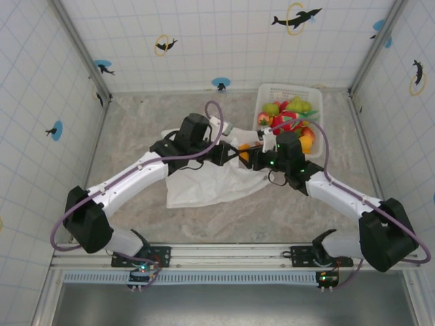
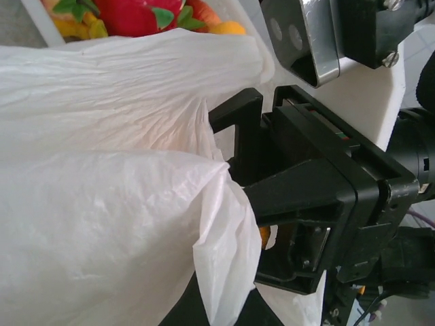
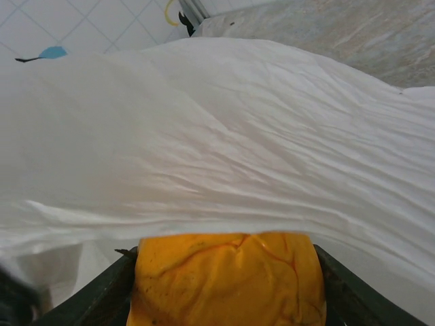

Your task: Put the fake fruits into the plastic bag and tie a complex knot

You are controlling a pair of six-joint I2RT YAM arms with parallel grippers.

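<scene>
The plastic bag (image 1: 204,183) lies crumpled at the middle of the table (image 1: 136,129), thin, white and faintly see-through, its film full of fine creases. On my left wrist feed its mouth is lifted into two loose folds. The left gripper (image 1: 228,152) sits at the bag's far right edge, jaws closed tight with a pinch of the film between them. The right gripper (image 3: 225,268) faces it from the right, jaws about half open and clamped on an orange fruit (image 3: 224,292), yellow-orange with darker wrinkle lines in its skin. That fruit sits just at the bag's mouth, with the upper fold draped over its top. The other fake fruits (image 1: 289,115) are piled in the white basket (image 1: 266,92) at the far right.
</scene>
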